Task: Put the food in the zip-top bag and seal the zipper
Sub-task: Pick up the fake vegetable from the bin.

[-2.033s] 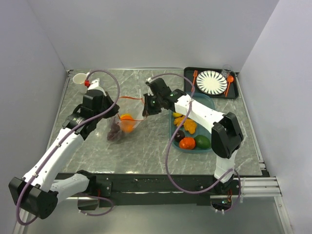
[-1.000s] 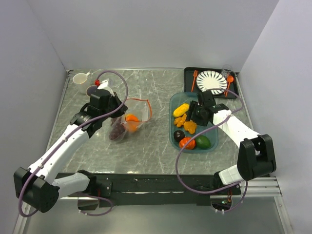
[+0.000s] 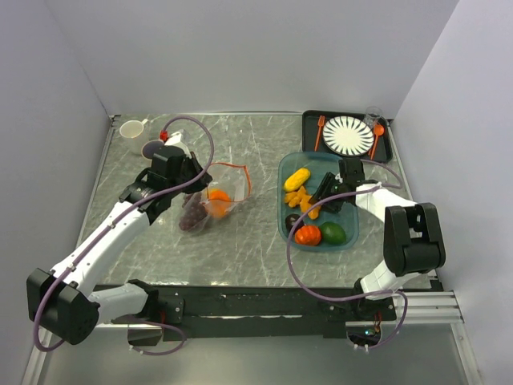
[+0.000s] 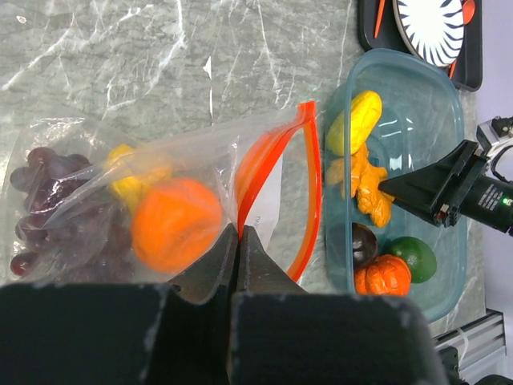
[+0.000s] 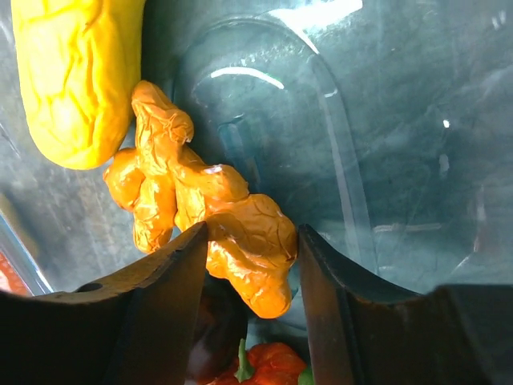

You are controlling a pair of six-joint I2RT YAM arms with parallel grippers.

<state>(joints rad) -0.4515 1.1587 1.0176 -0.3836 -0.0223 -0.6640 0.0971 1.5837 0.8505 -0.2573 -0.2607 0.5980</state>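
The clear zip-top bag [image 3: 215, 200] lies left of centre with purple grapes [image 4: 48, 200], an orange [image 4: 176, 224] and a yellow piece [image 4: 132, 172] inside. Its orange-red zipper [image 4: 313, 184] gapes open toward the tray. My left gripper [image 4: 239, 228] is shut on the bag's mouth edge at the zipper. In the teal tray [image 4: 401, 60] my right gripper [image 5: 253, 233] has both fingers against a knobbly orange food piece [image 5: 240, 257]. Beside it lie a yellow food [image 5: 76, 72], an orange pumpkin [image 4: 383, 274], a green fruit [image 4: 415, 257] and a dark one [image 4: 365, 241].
At the back right a black tray [image 3: 388, 152] carries a striped plate [image 3: 348, 135], an orange fork [image 3: 320, 132] and spoon [image 3: 377, 138]. A white cup [image 3: 132, 128] and a dark cup [image 3: 151, 148] stand at the back left.
My right gripper has dropped lower into the teal tray and opened its jaws round the knobbly orange piece. The left arm and the bag have barely shifted.
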